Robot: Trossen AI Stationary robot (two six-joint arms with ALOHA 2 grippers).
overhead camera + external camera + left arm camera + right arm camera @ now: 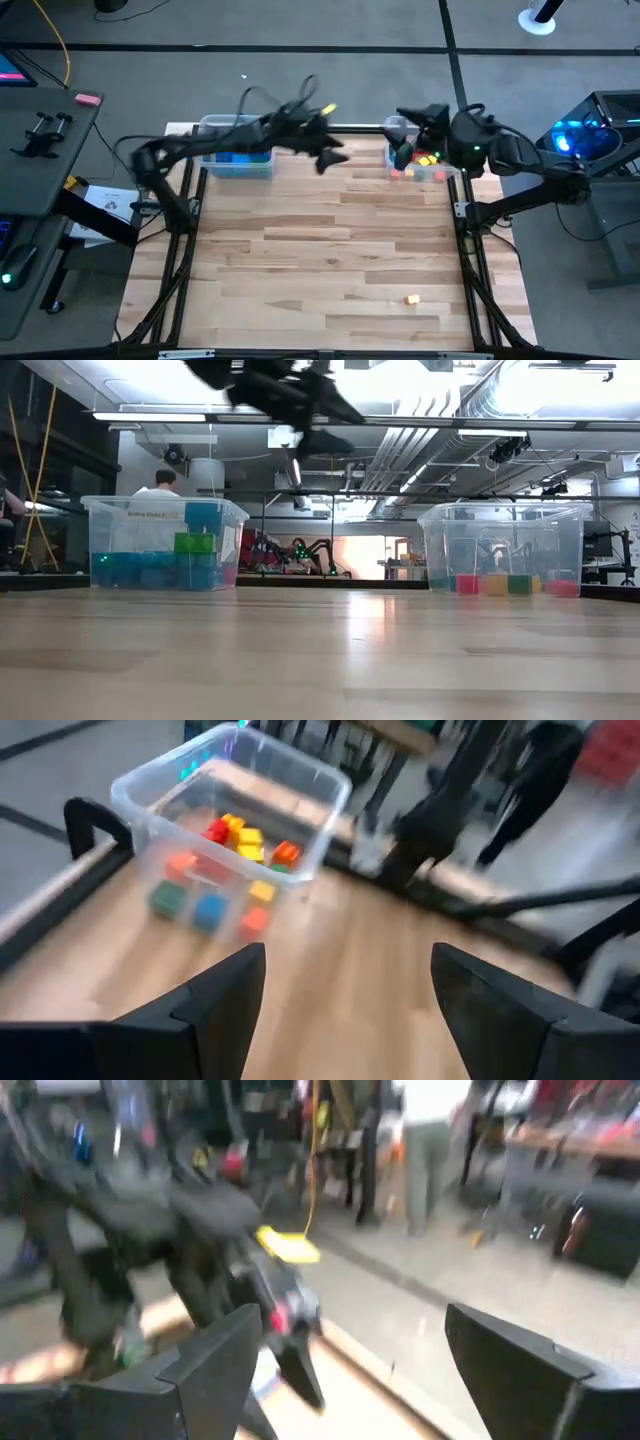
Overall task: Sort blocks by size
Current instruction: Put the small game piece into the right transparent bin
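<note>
The left gripper is a motion smear near the table's far edge. 1 small block near the near edge is too tiny to tell its shape.

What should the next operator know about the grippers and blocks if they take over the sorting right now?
Left gripper: open, empty, raised beside the left bin.
Right gripper: open, empty, above the right bin.
Blocks: larger blue and green blocks sit in the left bin; small mixed-colour cubes sit in the right bin.
Done: nearly everything is binned.
Left: one small yellow block lies loose on the table near the front edge; it probably belongs with the small cubes.
</note>
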